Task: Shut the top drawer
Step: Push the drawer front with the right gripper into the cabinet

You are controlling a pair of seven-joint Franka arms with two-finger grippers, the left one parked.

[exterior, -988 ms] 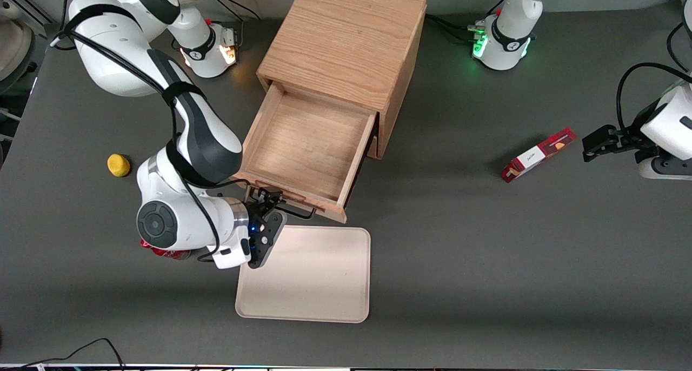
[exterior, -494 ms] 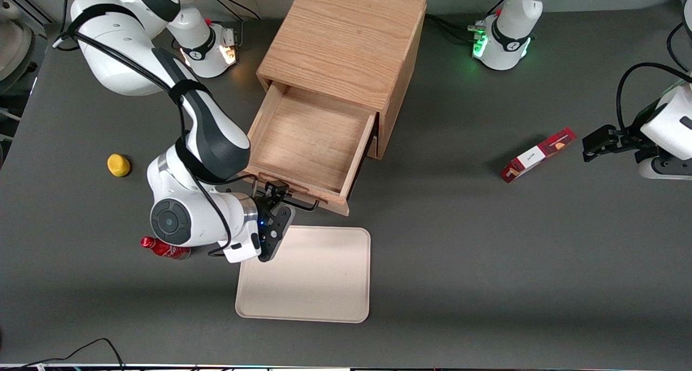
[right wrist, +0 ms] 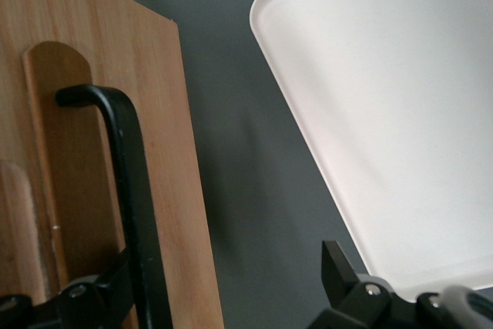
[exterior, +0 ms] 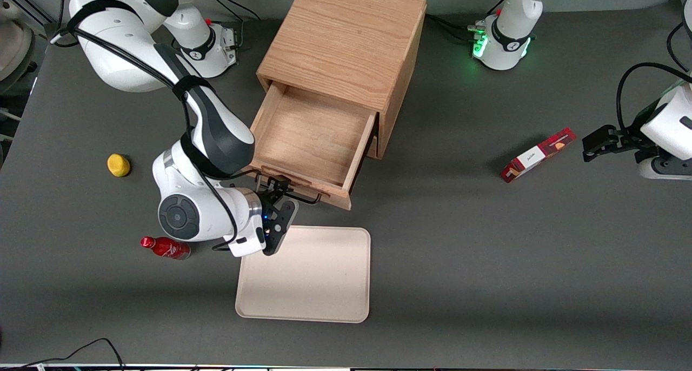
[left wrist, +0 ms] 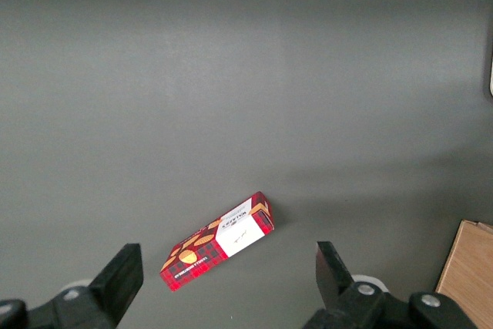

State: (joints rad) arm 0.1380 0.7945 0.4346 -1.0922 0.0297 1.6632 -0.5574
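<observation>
Top drawer [exterior: 311, 138] partly out, empty (light wood); gripper [exterior: 278, 191] jaws spread, 1 against black handle [right wrist: 127, 182].

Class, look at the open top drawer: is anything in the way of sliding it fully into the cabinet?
Nothing visible. The top drawer looks empty, and the gripper is already at its black handle, in front of the cabinet.
</observation>
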